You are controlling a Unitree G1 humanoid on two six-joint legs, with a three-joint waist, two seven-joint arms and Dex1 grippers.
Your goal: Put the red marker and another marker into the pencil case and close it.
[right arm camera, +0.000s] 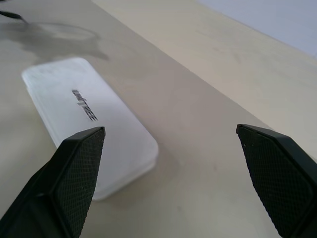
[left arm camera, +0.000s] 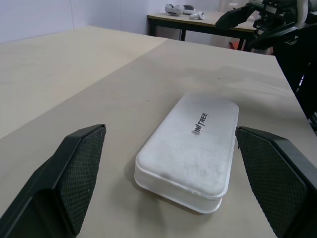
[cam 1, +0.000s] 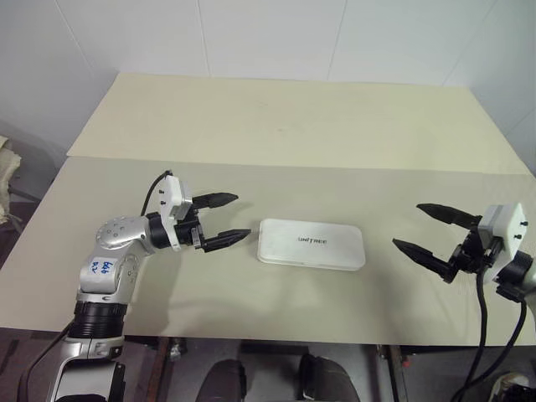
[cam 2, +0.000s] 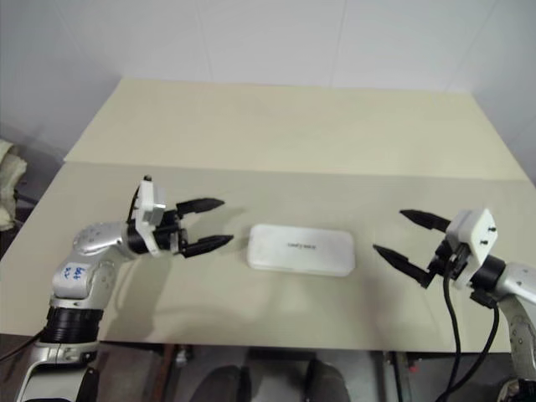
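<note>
The white pencil case (cam 1: 311, 244) lies flat on the table with its lid down, its dark lettering facing up; it also shows in the wrist views (left arm camera: 190, 146) (right arm camera: 89, 121). The red marker and the other marker are hidden. My left gripper (cam 1: 229, 219) hovers just left of the case, open and empty, its fingers aimed at the case's short end. My right gripper (cam 1: 427, 228) is open and empty too, a short way off to the right of the case. In the left wrist view the right gripper (left arm camera: 257, 15) appears beyond the case.
The beige table (cam 1: 276, 126) has a seam line running across behind the case. Its front edge lies close below both arms. A second table (left arm camera: 198, 20) with small objects stands in the background of the left wrist view.
</note>
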